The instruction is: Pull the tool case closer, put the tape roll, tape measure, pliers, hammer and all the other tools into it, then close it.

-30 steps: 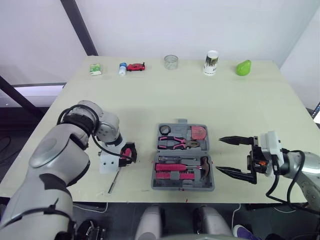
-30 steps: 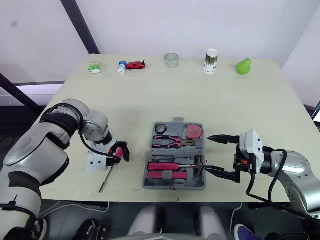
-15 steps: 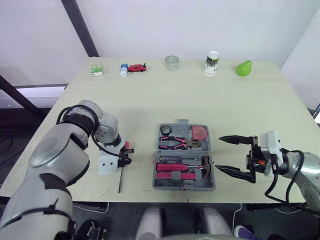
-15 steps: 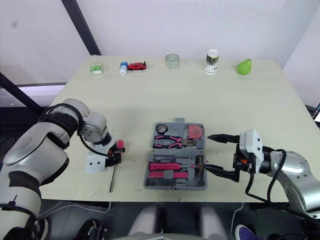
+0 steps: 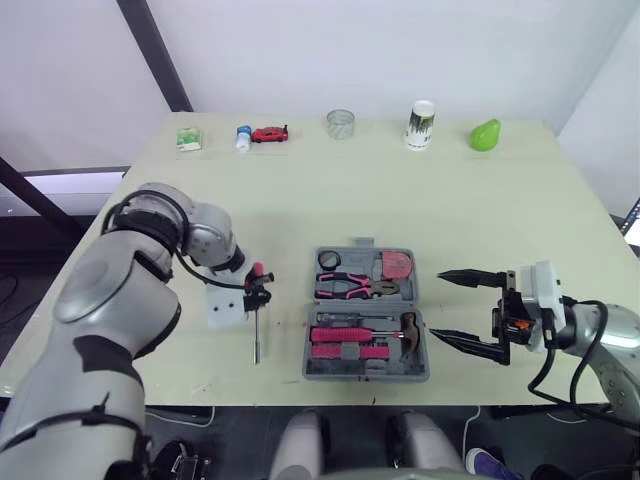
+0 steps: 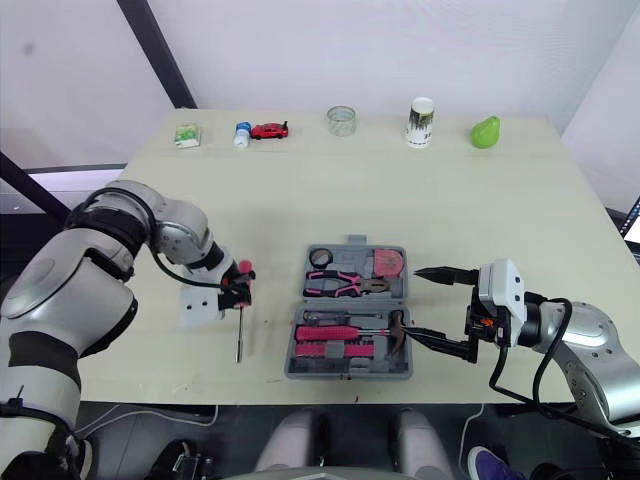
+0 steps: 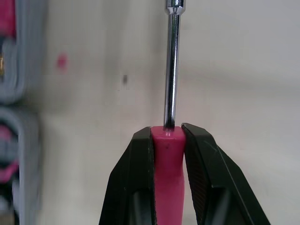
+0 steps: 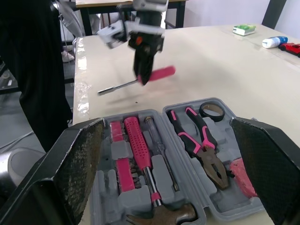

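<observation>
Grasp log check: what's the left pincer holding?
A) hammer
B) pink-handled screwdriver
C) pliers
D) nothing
B: the left pincer is shut on the pink handle of the screwdriver, while the pliers and hammer lie in the tool case.

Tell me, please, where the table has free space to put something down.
Widest free patch: the middle of the table, between the tool case and the back row from green box to green pear. Crowded: both sides of the case: left gripper holding the screwdriver, open right gripper.
</observation>
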